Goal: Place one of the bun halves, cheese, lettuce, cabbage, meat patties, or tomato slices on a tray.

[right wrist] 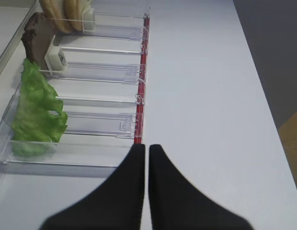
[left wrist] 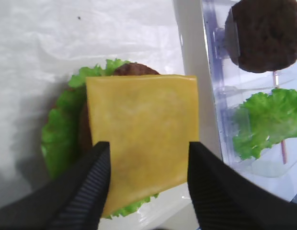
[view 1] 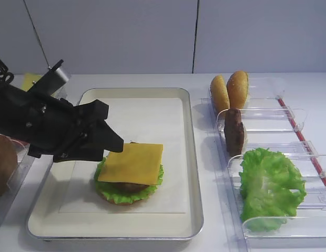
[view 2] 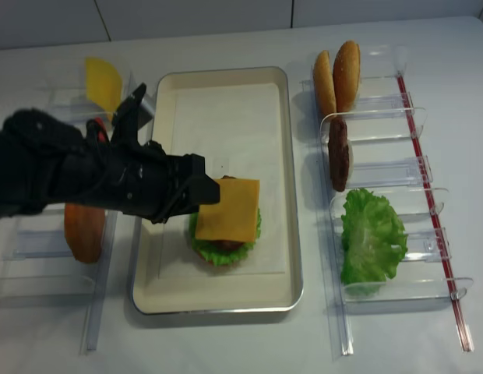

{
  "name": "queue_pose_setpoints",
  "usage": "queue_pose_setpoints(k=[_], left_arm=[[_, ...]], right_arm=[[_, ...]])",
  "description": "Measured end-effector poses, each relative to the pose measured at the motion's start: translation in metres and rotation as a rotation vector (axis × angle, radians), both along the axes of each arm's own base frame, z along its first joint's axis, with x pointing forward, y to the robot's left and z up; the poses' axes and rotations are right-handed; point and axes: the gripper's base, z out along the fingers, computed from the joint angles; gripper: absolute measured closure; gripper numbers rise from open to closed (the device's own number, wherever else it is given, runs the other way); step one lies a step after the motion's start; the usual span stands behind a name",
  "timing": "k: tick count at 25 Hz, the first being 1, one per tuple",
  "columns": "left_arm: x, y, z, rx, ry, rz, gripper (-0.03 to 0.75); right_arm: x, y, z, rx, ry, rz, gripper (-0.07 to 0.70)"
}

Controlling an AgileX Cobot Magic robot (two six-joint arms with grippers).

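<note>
On the white paper liner near the front of the tray (view 1: pixel 192 157), a stack is sitting: a bun half at the bottom, ruffled lettuce (view 1: pixel 118 191), a meat patty (left wrist: pixel 134 70) peeking out at the far edge, and the cheese (view 1: pixel 132 163) lying flat on top. The left tool (left wrist: pixel 147 177) is hanging over the near-left edge of that cheese slice with its jaws partly open, one finger on each side of the slice's corner, released and gripping nothing.

Beside the tray on the right, clear plastic bins (view 1: pixel 289 157) are standing on the tabletop (right wrist: pixel 211 96), holding a loose lettuce leaf (view 1: pixel 271 186) nearest, then an upright meat patty (view 1: pixel 234 131), then two bun halves (view 1: pixel 230 90) on edge farthest back. The right tool (right wrist: pixel 146 148) is hovering over the tabletop just in front of these bins, its jaws pressed together and clenched on nothing.

Far left, a yellow cheese slice (view 2: pixel 103 80) is standing in another bin.
</note>
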Motion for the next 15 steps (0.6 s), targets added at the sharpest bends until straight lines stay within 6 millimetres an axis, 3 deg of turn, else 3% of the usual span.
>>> queue_pose_setpoints(k=[6,11,15], left_arm=[[0.008,0.008,0.022,0.189,0.040,-0.073,0.370],[0.015,0.020,0.059,0.394,0.088,-0.147,0.370],[0.027,0.033,0.091,0.561,0.026,-0.082,0.370]], right_arm=[[0.000,0.000,0.000,0.000,0.000,0.000,0.575],[0.000,0.000,0.000,0.000,0.000,0.000,0.575],[0.000,0.000,0.000,-0.002,0.000,-0.001,0.575]])
